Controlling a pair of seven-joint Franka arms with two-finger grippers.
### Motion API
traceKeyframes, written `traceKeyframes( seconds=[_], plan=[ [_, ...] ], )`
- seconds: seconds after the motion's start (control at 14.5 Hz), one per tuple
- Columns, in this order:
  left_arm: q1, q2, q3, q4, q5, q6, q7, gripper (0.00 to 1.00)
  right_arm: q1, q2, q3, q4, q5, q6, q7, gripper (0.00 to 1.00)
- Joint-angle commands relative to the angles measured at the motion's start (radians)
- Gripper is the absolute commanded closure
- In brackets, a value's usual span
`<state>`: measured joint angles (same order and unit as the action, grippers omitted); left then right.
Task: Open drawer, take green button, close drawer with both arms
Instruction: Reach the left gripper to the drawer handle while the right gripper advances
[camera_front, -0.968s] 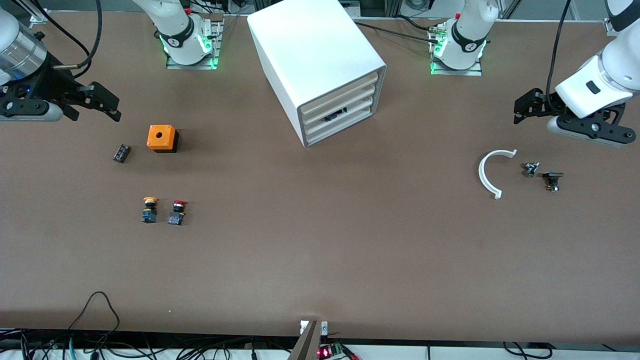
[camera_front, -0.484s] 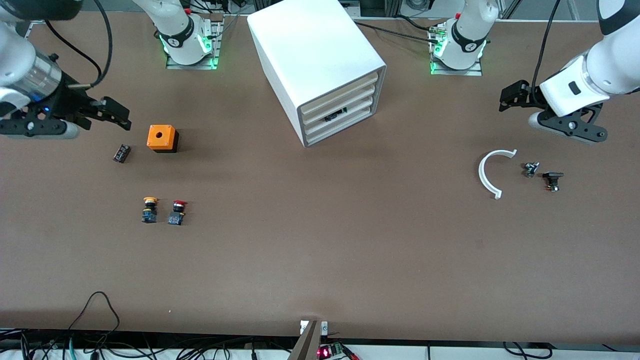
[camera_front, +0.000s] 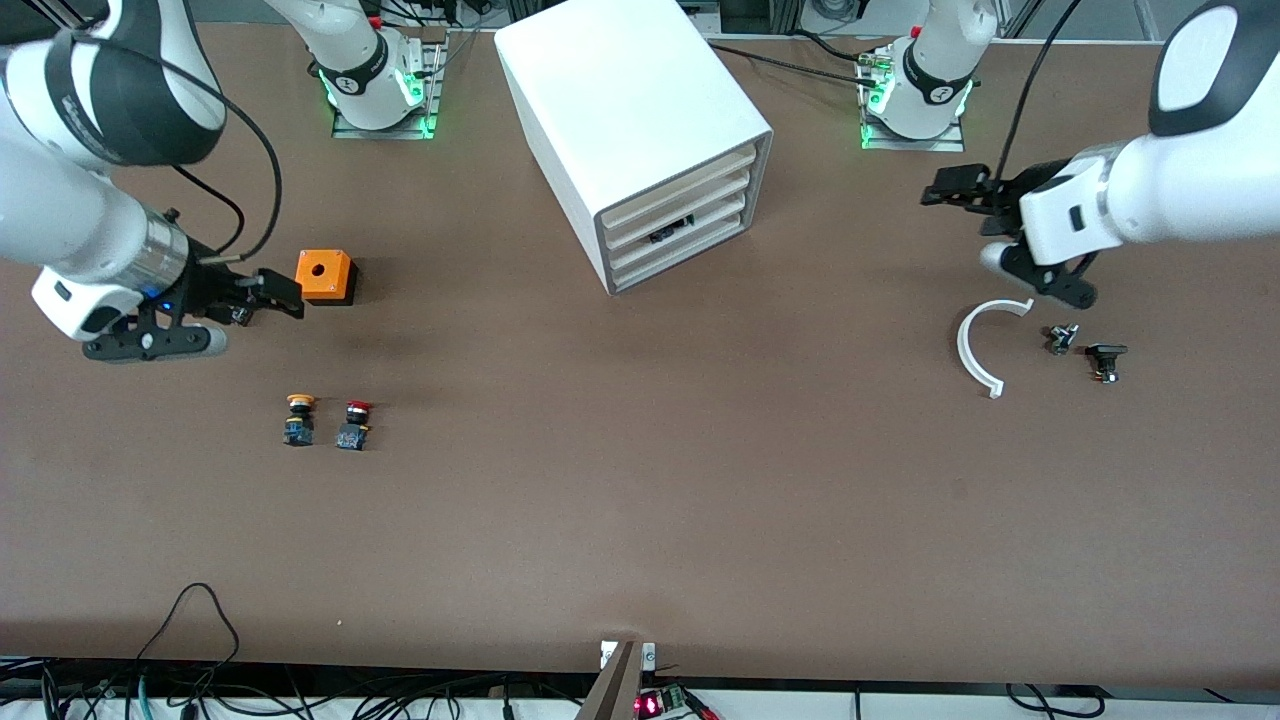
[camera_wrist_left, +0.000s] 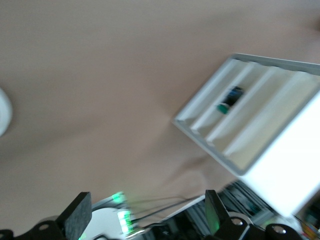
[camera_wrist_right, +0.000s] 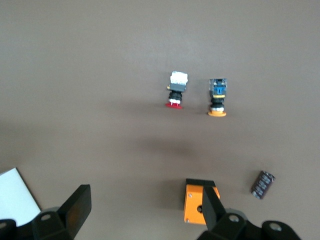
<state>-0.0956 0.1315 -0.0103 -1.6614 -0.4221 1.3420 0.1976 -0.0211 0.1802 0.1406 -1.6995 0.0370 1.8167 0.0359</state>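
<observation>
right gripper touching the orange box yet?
Apart. In the right wrist view the right gripper hangs open above the table, and the orange box sits on the brown surface below, between the fingers, with neither finger on it.

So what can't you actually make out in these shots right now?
- Small green-capped push button: left wrist view, blurred; front view, a dark speck inside the boxy white cabinet.
- Small black cylinder: front view, hidden by the right gripper.
- Two tiny dark parts: front view, too small to identify.
</observation>
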Motion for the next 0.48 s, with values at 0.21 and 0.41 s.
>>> traceKeyframes(
  seconds=[0.21,0.41],
  plan=[
    [0.004,0.151,0.006,-0.072,-0.272,0.127,0.202,0.00,0.041,0.191,0.004,0.292,0.067,-0.027,0.024,0.02],
    [0.001,0.148,0.004,-0.252,-0.444,0.270,0.400,0.00,0.078,0.219,0.004,0.322,0.106,-0.001,0.099,0.02]
  ],
)
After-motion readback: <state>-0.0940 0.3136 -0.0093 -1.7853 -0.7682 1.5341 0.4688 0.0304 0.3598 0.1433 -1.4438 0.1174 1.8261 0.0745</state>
